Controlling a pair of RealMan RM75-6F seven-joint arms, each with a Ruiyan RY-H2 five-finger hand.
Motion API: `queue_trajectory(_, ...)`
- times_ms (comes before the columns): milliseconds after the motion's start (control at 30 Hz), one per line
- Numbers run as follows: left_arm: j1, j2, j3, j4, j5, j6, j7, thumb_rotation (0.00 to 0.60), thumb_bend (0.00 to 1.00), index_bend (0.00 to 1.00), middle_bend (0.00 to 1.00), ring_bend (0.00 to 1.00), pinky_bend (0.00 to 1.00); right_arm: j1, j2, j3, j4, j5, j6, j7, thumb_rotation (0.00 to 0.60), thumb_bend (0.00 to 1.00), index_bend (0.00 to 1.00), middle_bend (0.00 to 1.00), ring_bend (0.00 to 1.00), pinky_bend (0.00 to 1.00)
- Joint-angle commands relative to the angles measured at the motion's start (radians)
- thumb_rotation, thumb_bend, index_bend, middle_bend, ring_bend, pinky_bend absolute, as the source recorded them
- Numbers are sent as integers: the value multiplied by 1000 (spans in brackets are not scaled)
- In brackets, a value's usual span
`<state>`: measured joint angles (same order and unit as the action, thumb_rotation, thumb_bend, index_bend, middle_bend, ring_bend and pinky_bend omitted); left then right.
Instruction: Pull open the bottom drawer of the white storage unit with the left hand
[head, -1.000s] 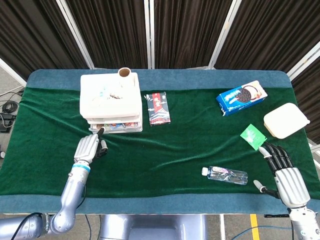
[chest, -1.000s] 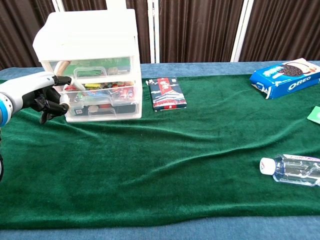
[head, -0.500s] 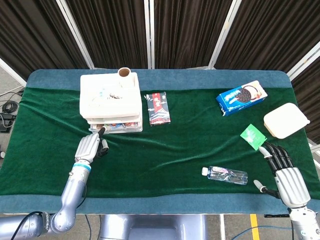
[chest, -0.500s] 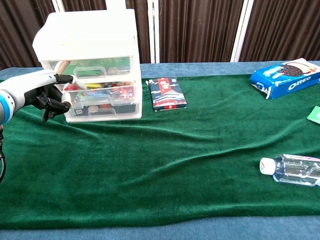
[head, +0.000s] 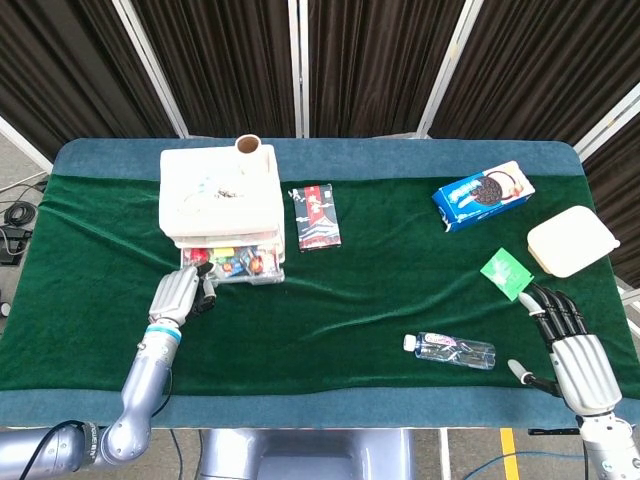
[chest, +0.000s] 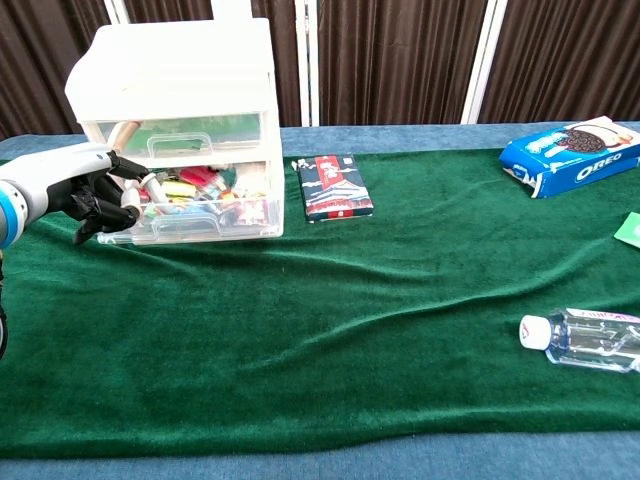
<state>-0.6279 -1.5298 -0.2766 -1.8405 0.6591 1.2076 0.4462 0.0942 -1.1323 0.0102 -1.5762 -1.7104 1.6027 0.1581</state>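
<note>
The white storage unit (head: 220, 195) (chest: 180, 70) stands at the back left of the green cloth. Its clear middle drawer (head: 237, 266) (chest: 200, 214) juts out a short way, with colourful small items showing inside. My left hand (head: 178, 295) (chest: 78, 190) is at the drawer's front left corner, its dark fingers curled against the drawer front. My right hand (head: 573, 362) lies far off at the front right edge of the table, holding nothing, and shows only in the head view.
A dark packet (head: 317, 215) (chest: 335, 187) lies just right of the unit. An Oreo box (head: 483, 195) (chest: 570, 150), a white lidded box (head: 572, 240) and a green packet (head: 506, 272) are at the right. A water bottle (head: 455, 350) (chest: 585, 340) lies front right.
The middle drawer has slid out towards me, with the left hand drawing back a little with it. The right hand has not moved.
</note>
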Motion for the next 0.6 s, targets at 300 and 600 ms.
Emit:
queue_trajectory(300,3,5,19,-18,16,3,-18,600,1000,438,833,726,695,0,1,0,0,1,0,2,600,84,0,0,0,0)
queue_trajectory(600,5,9,35,-27,24,3,-24,600,1000,438,833,727,695,0,1,0,-1,2,-1,1,600,84,0,0,0,0)
